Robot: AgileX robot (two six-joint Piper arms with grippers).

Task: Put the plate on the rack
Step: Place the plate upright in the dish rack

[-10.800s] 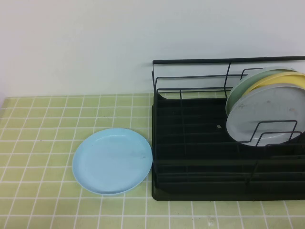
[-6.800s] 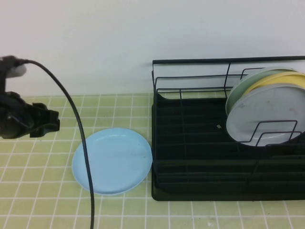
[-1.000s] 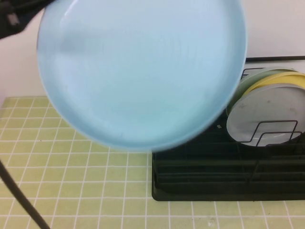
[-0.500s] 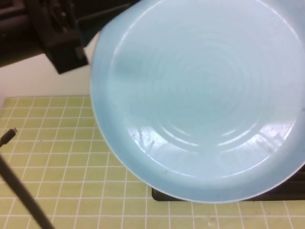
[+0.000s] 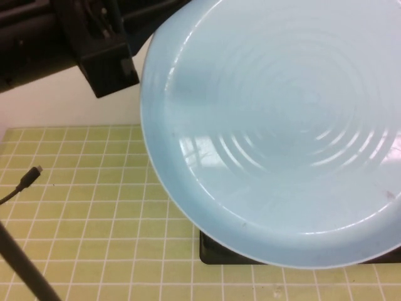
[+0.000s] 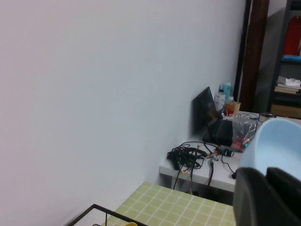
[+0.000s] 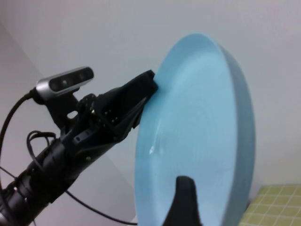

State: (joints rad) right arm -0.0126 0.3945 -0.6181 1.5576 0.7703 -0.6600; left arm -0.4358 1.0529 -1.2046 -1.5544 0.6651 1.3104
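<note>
In the high view the blue plate (image 5: pixel 276 125) fills most of the picture. It is held in the air, close to the camera, with its hollow face turned to us and the lower rim tipped forward. The left gripper (image 5: pixel 128 66) comes from the upper left and meets the plate at its left rim. Under the plate, only a black corner of the rack (image 5: pixel 210 254) shows on the green tiled table (image 5: pixel 75 207), so the plate is not yet on the rack. A thin cable (image 5: pixel 25 182) with a small plug hangs over the left part of the table.

In the left wrist view the two dark fingers (image 6: pixel 249 197) of the left gripper stand close together, and the pale blue rim of the plate rises just behind them. Far behind is a white wall and a desk (image 6: pixel 202 172) with tangled wires and bottles (not part of the work). A piece of the rack's black wire shows at the bottom edge.

In the right wrist view the plate stands nearly on edge. The left gripper is clamped on its upper left rim, with a grey camera (image 7: pixel 66 80) sitting on that wrist. The right gripper (image 7: pixel 186 197) appears only as one dark part low before the plate's face. Whether it is apart or together I cannot tell, and no grip on the plate is visible.
</note>
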